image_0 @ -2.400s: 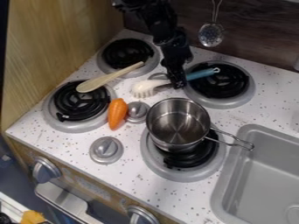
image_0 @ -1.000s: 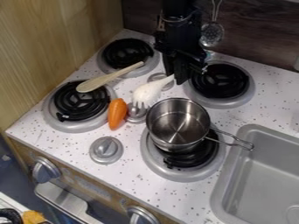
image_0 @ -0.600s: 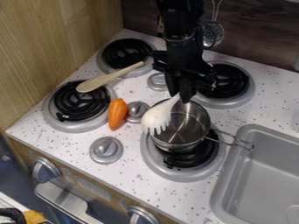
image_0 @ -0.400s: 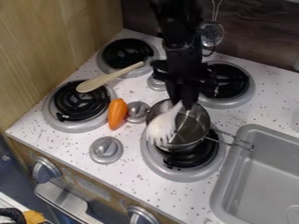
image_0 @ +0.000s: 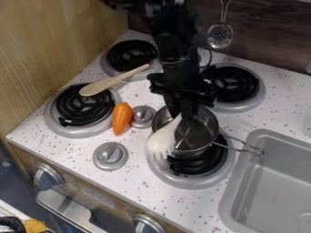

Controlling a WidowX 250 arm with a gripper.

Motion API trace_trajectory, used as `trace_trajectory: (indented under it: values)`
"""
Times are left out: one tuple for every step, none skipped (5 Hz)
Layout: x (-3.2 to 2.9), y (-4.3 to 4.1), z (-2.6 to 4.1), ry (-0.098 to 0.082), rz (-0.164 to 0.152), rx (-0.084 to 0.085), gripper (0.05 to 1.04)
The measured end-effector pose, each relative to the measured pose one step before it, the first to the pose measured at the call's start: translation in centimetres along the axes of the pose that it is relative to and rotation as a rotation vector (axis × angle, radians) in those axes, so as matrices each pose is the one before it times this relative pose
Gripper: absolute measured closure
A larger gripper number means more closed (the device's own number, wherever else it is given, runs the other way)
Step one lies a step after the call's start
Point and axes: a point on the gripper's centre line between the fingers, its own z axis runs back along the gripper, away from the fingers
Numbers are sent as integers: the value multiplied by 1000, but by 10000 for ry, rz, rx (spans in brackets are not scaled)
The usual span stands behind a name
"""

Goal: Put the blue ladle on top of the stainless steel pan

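My gripper [image_0: 183, 115] hangs over the back left part of the stainless steel pan [image_0: 207, 131], shut on the neck of the ladle. The ladle's pale toothed head [image_0: 162, 140] points down toward the front left and overlaps the pan's left rim. Whether the head touches the rim, I cannot tell. The blue handle is hidden behind the gripper and arm. The pan stands on the front right burner, its wire handle toward the sink.
An orange carrot [image_0: 122, 118] lies left of the pan, near a stove knob [image_0: 143, 115]. Across the left burners rests a wooden spoon [image_0: 108, 84]. The grey sink [image_0: 240, 181] is at the right, and a slotted spoon [image_0: 220, 35] hangs on the back wall.
The gripper took the ladle from between the back burners and carried it forward to the pan. Its blue handle has gone out of sight behind the arm. The pan has stayed in place.
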Motion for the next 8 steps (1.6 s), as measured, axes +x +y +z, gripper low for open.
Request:
trace_trajectory:
  values:
    - [-501, 485, -673, -220, -27, 65, 877]
    - [179, 161, -79, -255, -134, -62, 877]
    - [241, 317, -71, -193, -47, 141, 877]
    - [-43, -240, -258, 28, -60, -175, 877]
    - [43, -75, -21, -47, -64, -48, 877]
    - [-99, -90, 1, 63, 34, -57, 816]
    - [134, 97, 15, -74, -161, -74, 547]
    - [-95, 150, -121, 70, -34, -30, 268]
